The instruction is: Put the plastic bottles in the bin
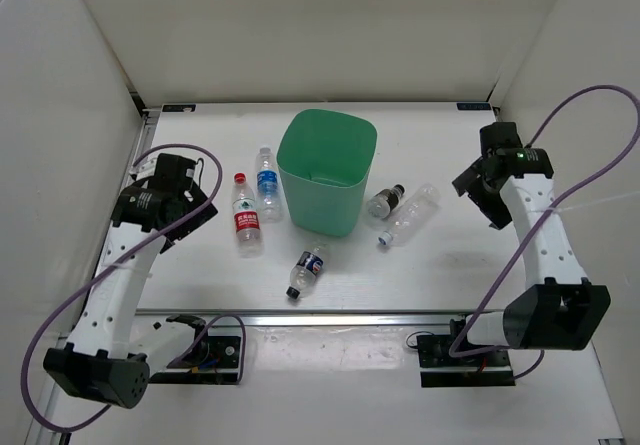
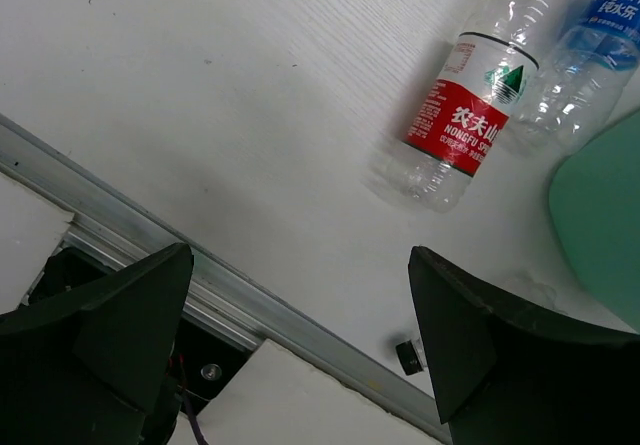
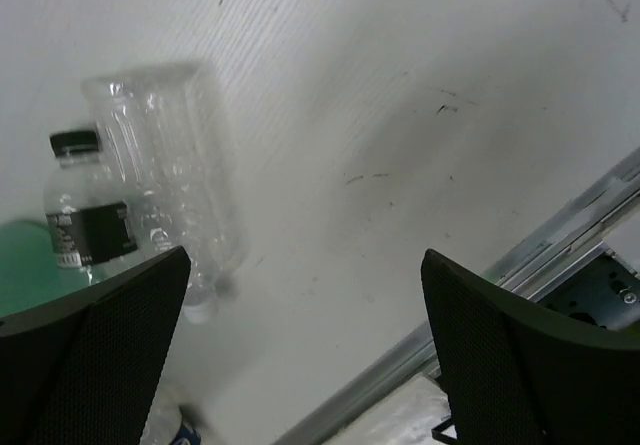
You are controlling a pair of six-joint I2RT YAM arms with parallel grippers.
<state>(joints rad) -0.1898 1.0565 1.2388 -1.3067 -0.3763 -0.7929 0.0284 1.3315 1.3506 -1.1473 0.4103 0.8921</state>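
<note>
With the left gripper and right gripper both spread wide and empty, and five bottles lying on the table around the bin, the blurred, seemingly unlabelled bottle could roll away from an off-centre pinch.
</note>
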